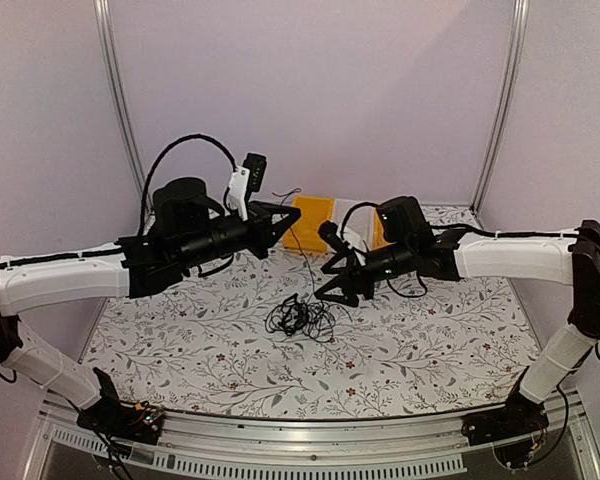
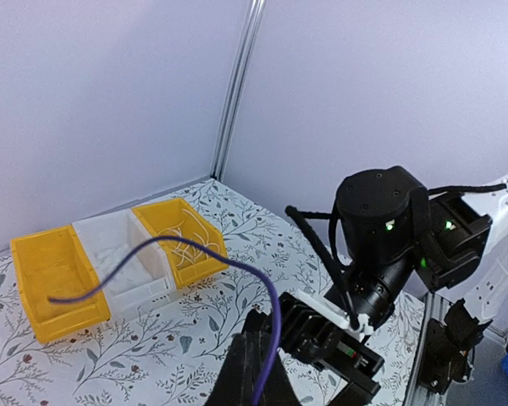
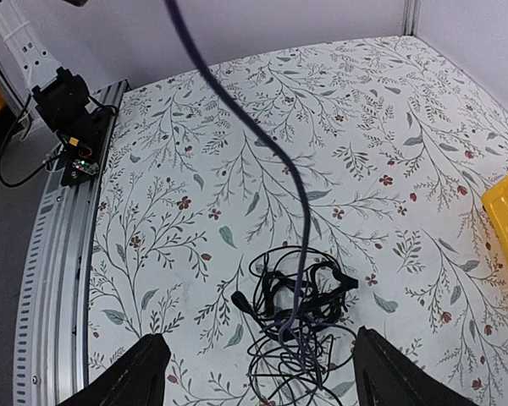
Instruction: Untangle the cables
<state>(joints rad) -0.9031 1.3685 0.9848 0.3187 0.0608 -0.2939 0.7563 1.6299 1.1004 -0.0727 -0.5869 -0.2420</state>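
While most of the cables [image 1: 300,318] lie clumped on the floral surface [image 1: 180,340], one strand [image 3: 307,228] rises to the left claw [image 1: 292,226], which is pinched tight on it. The right claw [image 3: 254,364] hangs spread wide just above the clump.

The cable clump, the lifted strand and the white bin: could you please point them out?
cable clump [image 3: 296,315], right wrist view, tangle's centre.
lifted strand [image 3: 300,190], right wrist view, its middle stretch.
white bin [image 2: 140,290], left wrist view, front wall.
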